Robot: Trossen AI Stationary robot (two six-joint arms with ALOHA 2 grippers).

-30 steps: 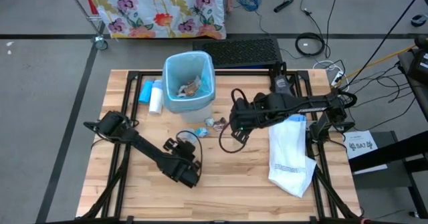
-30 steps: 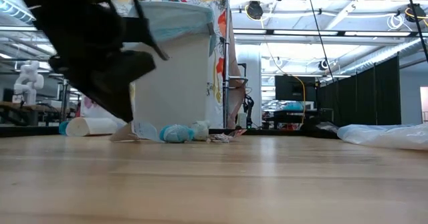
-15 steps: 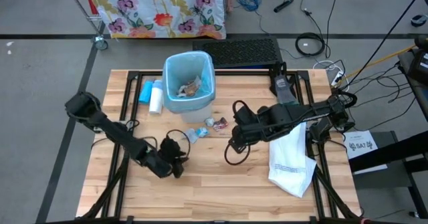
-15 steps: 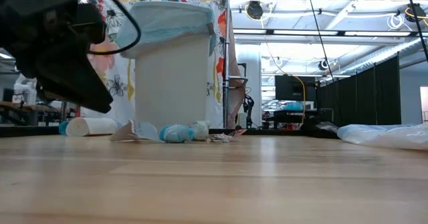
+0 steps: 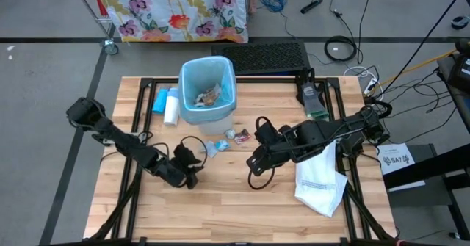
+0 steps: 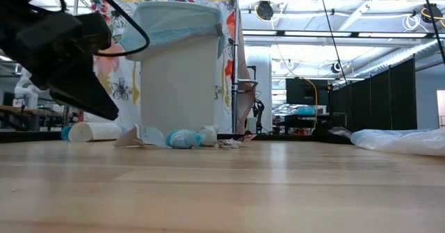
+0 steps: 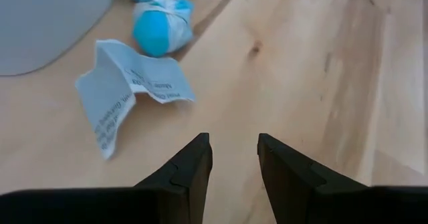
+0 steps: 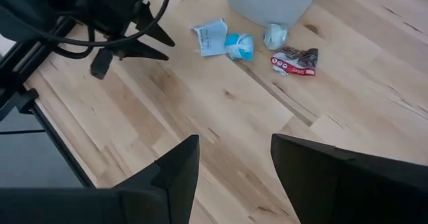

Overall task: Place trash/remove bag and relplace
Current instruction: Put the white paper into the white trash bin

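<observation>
A: Where's the trash (image 5: 225, 138)?

B: I see four scraps on the tabletop (image 5: 242, 194) beside the bin (image 5: 208, 92), more inside its light-blue bag (image 5: 187, 81). White replacement bag (image 5: 317, 174) lies flat, well apart.

A: Grippers?

B: My left gripper (image 7: 233, 158) is low near the printed paper scrap (image 7: 127, 90), fingers narrowly parted, empty. Right gripper (image 8: 231, 160) hovers higher, fingers partly open, empty.

A light wooden desk (image 5: 220, 202) carries a bin (image 5: 208, 92) lined with a light-blue bag near its far edge. Beside the bin lies a blue-and-white cylinder (image 5: 170, 106). In front of it, small scraps of trash (image 5: 226, 139) lie in a loose row on the wood. A white plastic bag (image 5: 317, 172) lies flat toward the right side.
</observation>
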